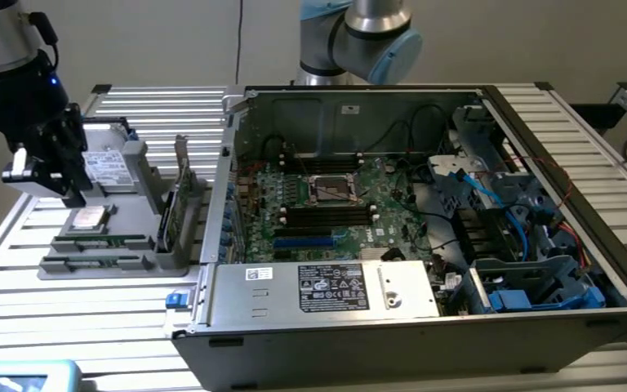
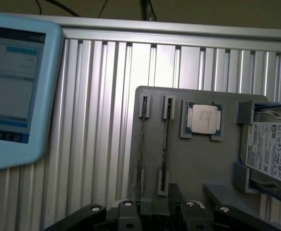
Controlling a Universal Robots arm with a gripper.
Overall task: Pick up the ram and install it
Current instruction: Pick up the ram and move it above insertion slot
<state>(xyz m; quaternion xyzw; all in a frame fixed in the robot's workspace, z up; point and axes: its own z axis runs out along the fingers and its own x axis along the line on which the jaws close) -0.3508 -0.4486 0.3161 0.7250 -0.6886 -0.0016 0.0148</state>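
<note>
Two ram sticks stand on edge in slots of the grey holder (image 2: 193,168); one ram stick (image 2: 165,144) lies in line with the gap between my fingers, the other ram stick (image 2: 141,144) runs beside it. In the exterior view the ram (image 1: 101,242) lies at the holder's (image 1: 74,268) front. My gripper (image 2: 156,211) hangs above the holder, open, with nothing between its fingers (image 2: 178,204). From outside, the gripper (image 1: 68,192) hovers over the holder's far left part, well above the sticks. The open computer case (image 1: 291,343) shows the motherboard (image 1: 390,196) with its dark memory slots (image 1: 325,216).
A processor chip (image 2: 204,118) and a silver hard drive (image 2: 270,154) sit on the same holder. An upright green expansion card (image 1: 180,204) stands in the holder's side nearest the case. A light-blue tablet (image 2: 15,91) lies on the ribbed aluminium table (image 2: 102,120). Cables and drive cages fill the case's right side.
</note>
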